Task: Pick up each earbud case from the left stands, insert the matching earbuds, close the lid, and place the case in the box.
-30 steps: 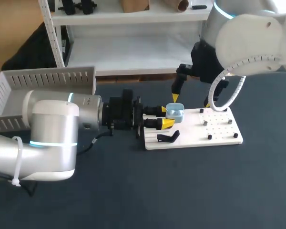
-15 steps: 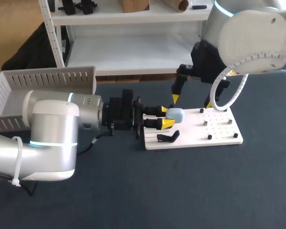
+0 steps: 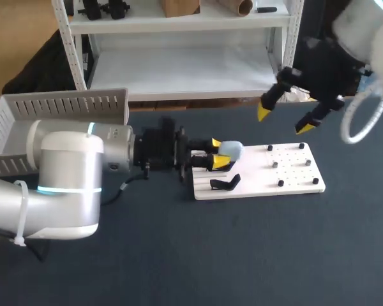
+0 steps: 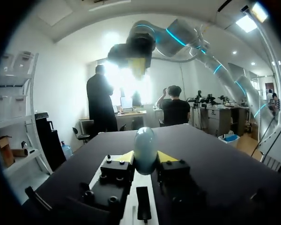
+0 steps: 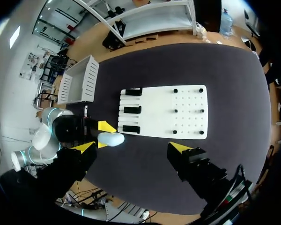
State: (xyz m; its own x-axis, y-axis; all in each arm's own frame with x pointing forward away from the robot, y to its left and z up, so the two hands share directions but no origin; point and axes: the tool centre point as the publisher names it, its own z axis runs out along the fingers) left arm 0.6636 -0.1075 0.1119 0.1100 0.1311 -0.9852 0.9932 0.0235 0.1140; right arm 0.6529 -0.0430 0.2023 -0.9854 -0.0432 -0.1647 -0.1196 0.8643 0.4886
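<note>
- Left claw: closed on the earbud case, which is gripped from two sides between the yellow tips. It is held level over the left end of the white board.
- Earbud case: pale blue and rounded. In the left wrist view it is seen standing up between the tips of the claw. Whether it touches a stand below cannot be told.
- Right claw: open, with the fingers spread wide and nothing held. It is raised above the desk, past the board's far edge and well apart from the case.
- The same, right wrist view: the right claw is seen high over the desk, with the case and the left claw far below, beside the board.
- White board: laid flat on the dark desk. Small black pegs are set in its right part and three black stands are ranged along its left end.
- Black bracket: found on the board's near left corner, just beside the left claw.
- Box: white with slatted walls, placed at the desk's left, behind the left arm.
</note>
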